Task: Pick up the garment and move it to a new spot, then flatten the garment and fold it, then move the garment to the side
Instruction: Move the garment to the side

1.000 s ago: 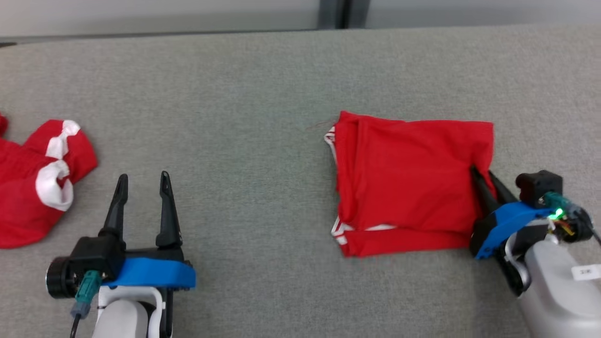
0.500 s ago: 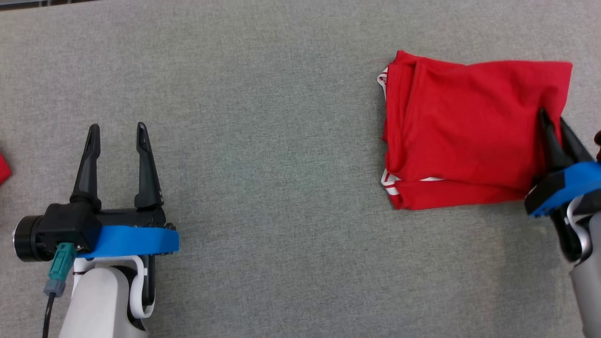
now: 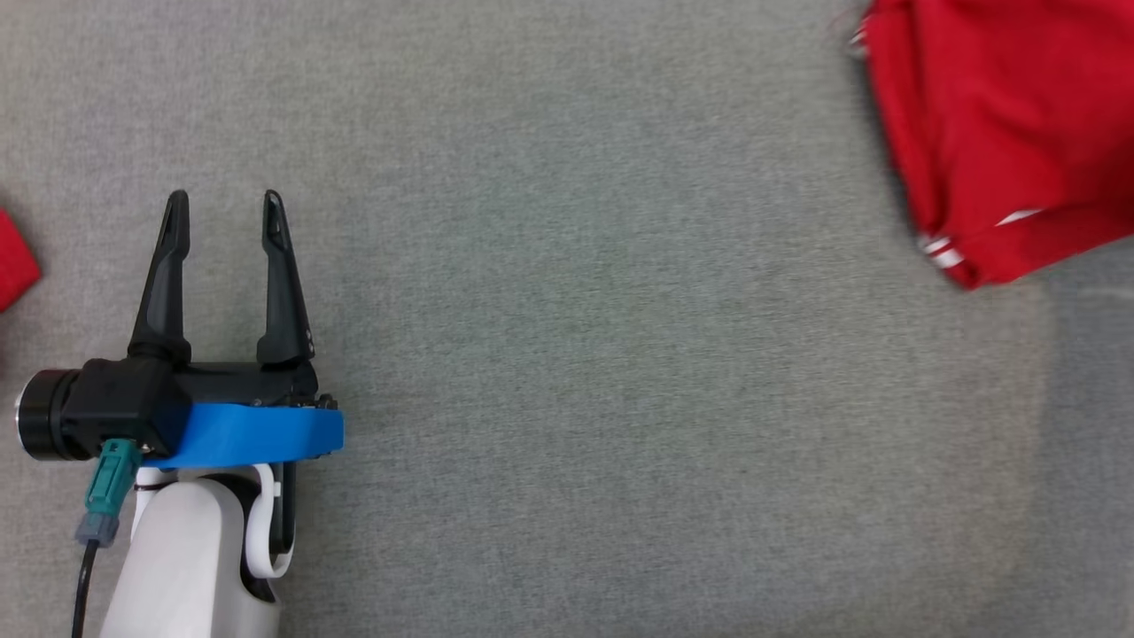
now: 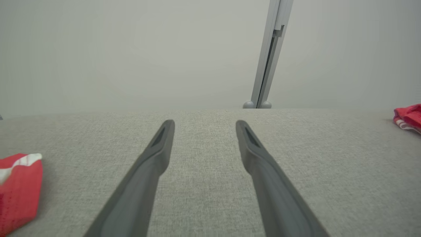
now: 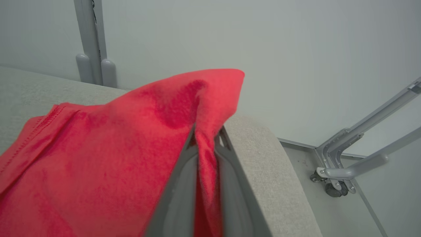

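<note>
Your right gripper (image 5: 208, 131) pinches the garment (image 3: 1001, 133) at two o'clock; your left gripper (image 3: 225, 202) at eight o'clock stands open.

Surface: a grey woven upholstered top (image 3: 620, 354) is seen stretched across the scene, its right end rounded off.
Spare cloth: a red piece (image 4: 19, 191) with white trim is seen lying on the top at its left, partly cut off at the edge.
Backdrop: a plain pale wall (image 4: 131, 49) is shown beyond the far edge.
Post: a grey metal upright (image 4: 271, 52) is set against the wall, with two rounded feet (image 4: 248, 105) at its base.
Ground: a pale floor (image 5: 329, 217) is shown past the right end.
Frame: angled grey metal tubes (image 5: 358, 165) are joined low down at a small dark caster (image 5: 334, 190) on the floor.
</note>
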Robot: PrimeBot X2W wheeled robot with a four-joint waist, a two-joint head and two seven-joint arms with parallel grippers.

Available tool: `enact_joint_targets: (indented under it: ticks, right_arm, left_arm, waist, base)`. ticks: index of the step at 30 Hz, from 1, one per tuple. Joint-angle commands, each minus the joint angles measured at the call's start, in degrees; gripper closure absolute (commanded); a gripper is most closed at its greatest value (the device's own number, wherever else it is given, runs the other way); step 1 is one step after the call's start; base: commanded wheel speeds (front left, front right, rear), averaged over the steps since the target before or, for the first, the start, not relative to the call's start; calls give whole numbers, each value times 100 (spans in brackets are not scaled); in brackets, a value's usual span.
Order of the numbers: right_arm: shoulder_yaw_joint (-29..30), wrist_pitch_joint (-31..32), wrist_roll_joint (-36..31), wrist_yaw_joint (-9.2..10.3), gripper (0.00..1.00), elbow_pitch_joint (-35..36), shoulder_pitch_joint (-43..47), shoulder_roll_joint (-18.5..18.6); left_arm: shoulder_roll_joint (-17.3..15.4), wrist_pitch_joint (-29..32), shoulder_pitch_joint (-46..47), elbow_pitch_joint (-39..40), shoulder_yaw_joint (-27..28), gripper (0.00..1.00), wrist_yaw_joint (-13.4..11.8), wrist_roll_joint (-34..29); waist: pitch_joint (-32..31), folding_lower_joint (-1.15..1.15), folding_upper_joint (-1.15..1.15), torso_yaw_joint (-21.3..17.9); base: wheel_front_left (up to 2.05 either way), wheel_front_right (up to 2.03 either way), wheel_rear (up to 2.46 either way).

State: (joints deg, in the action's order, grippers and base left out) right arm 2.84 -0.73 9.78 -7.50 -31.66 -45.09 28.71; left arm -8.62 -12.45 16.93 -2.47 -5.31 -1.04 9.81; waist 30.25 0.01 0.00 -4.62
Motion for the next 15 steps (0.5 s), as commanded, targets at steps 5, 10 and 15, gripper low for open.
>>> enact_joint_targets:
  ticks: [5, 10, 15]
  right_arm:
    - [245, 5, -84, 1, 100, -510, -564, 571]
    - [391, -17, -242, 1, 100, -954, -914, 847]
    - [342, -70, -371, 1, 100, -1389, -1221, 937]
  left_arm:
    - [-4, 5, 201, 92, -56, 0, -13, -14]
    - [17, -5, 296, 99, -121, 0, -24, -1]
    - [3, -18, 357, 118, -143, 0, -48, 11]
  waist:
    - [237, -1, 0, 246]
    - [339, -1, 0, 351]
    - [419, -1, 0, 407]
  base:
    - [0, 0, 0]
    - [0, 0, 0]
    - [0, 0, 0]
